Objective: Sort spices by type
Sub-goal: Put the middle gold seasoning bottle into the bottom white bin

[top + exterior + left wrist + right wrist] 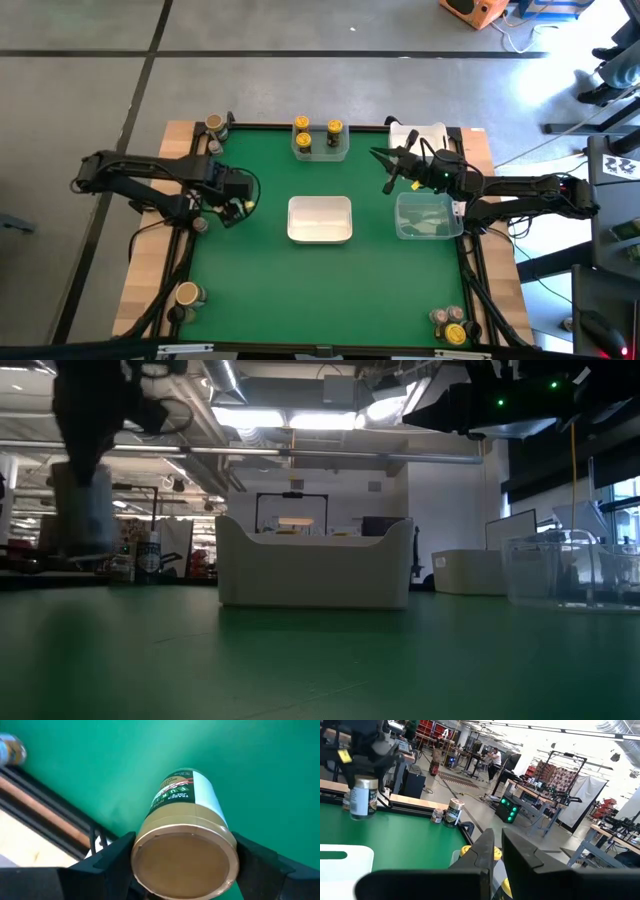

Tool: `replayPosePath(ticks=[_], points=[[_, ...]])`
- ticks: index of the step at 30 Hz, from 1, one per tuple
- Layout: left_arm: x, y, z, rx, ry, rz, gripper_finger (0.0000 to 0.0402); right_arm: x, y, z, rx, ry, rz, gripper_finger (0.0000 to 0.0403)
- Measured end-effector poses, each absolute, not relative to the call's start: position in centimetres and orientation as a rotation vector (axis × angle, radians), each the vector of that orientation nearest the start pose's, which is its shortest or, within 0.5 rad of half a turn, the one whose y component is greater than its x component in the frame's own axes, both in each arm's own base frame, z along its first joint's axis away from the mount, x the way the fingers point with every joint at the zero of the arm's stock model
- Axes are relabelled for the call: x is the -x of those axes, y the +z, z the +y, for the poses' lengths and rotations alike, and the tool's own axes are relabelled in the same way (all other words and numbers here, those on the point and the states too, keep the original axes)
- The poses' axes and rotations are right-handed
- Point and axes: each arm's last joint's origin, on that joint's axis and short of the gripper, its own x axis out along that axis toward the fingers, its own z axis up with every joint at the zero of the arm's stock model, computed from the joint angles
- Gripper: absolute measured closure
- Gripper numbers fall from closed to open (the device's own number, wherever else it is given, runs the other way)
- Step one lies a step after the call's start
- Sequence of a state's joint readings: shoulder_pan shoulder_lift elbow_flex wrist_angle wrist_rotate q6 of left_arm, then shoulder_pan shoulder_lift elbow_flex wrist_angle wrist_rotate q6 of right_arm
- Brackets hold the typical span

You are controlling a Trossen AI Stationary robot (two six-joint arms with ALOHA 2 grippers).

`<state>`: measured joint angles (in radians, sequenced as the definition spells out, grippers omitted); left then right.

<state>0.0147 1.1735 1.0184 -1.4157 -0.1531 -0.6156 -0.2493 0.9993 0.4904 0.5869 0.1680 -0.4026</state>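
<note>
Spices are sitting in scattered groups around the green mat's (250,290) edges, and one tan-capped jar (184,852) is hanging pinched in the left gripper (182,865) above the mat's left side, its long axis running straight out from the jaws (cap toward the wrist). Rightward, the white tub (320,219) is lying nearest; the right gripper (497,850), pressed together and empty, is waiting by the clear tub (428,217).

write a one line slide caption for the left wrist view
Left end effector closed around a tan-capped spice jar, held above the green table.
</note>
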Motion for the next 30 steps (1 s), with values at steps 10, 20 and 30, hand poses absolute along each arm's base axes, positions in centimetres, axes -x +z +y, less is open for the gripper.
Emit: replayPosePath(ticks=[10,20,30], points=[[-20.5,31.0,0.8,0.286,0.473,1.254,0.0137,-20.9,26.6,-5.8,0.4,-0.427,0.008,0.0364],[-26.7,32.2,0.8,0.152,0.377,1.268,0.0137,-20.8,26.6,-5.8,0.4,-0.427,0.008,0.0364],[-32.1,34.0,-0.5,0.058,0.282,1.223,0.0137,-20.9,26.5,-5.8,0.4,-0.426,0.015,0.0364]])
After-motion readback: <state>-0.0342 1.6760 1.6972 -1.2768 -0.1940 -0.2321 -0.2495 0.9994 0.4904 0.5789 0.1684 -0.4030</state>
